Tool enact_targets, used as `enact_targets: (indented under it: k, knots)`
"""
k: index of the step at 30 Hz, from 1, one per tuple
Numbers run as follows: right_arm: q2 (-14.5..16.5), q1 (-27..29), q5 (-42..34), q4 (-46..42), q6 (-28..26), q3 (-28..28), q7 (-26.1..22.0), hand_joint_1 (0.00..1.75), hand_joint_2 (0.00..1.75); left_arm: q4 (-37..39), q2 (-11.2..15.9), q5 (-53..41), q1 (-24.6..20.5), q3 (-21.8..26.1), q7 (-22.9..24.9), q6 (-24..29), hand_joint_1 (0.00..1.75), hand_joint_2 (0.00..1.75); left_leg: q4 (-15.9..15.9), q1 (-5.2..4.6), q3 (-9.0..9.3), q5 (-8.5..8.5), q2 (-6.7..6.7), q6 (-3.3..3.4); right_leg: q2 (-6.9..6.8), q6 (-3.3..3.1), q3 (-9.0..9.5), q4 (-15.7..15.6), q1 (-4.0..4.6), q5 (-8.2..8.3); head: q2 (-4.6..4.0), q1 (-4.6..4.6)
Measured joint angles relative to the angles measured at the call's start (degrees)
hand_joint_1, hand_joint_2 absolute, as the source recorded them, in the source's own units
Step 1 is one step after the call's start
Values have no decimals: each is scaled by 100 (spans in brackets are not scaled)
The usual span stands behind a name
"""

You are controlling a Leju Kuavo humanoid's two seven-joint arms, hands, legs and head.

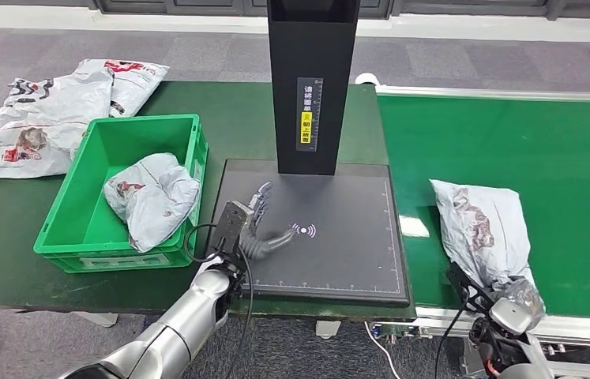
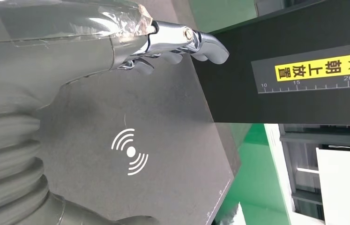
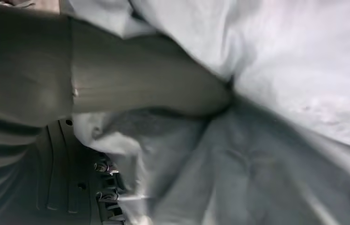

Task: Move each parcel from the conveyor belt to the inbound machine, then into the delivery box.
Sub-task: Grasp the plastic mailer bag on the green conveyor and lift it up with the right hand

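A grey-white parcel (image 1: 485,229) lies on the green conveyor belt (image 1: 528,150) at the right. My right hand (image 1: 512,308) grips its near end; in the right wrist view the thick thumb (image 3: 140,89) presses into the parcel (image 3: 280,93), whose folds bunch at the thumb's tip. My left hand (image 1: 258,225) hovers open over the inbound machine's black pad (image 1: 347,253), beside the white signal mark. Seen from the left wrist, the fingers (image 2: 182,40) are spread above the pad (image 2: 163,140), holding nothing. Another parcel (image 1: 153,197) lies in the green delivery box (image 1: 70,229).
The machine's black tower (image 1: 311,79) rises at the pad's far edge, with a yellow label (image 2: 323,68). Several more parcels (image 1: 46,110) are piled on the dark table behind the box. The belt's metal edge (image 1: 434,320) runs along the front right.
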Motion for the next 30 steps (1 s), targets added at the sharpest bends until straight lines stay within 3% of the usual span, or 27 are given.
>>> enact_targets:
  k: [6,11,21,25,28,30]
  knots:
    - [-32,-31,-118,36,-52,-52,-257,175,175,25,17,33,-2,0,0,-10,0,175,2,1,0,1,0,1,1,0,0,1,2,2,0,-1]
    - [-23,-28,-302,39,-435,-131,-641,175,175,22,47,36,-1,0,0,12,0,175,0,1,-4,0,-1,0,0,-1,-5,3,2,1,-1,0]
    - [27,-27,-392,41,-743,-178,-854,175,175,13,88,37,3,0,1,54,0,175,-1,1,-11,0,-6,-1,-4,-1,-7,4,1,-3,-1,1]
    - [104,-27,-756,-21,-1781,-183,-1619,175,175,-83,127,29,56,10,32,190,0,175,-1,0,-18,0,-4,-1,-2,-1,-12,8,0,-2,1,2]
    - [234,-8,-1547,-361,-2710,-187,-2680,175,175,-210,155,-36,149,37,63,284,0,175,-1,0,-18,0,-2,-1,0,-1,-16,9,0,-2,-1,2]
    - [376,73,-2357,-896,-3056,-171,-3427,175,175,-281,163,-112,210,71,69,334,0,175,-1,1,-19,1,-5,-2,-4,-2,-18,10,0,-3,-1,1]
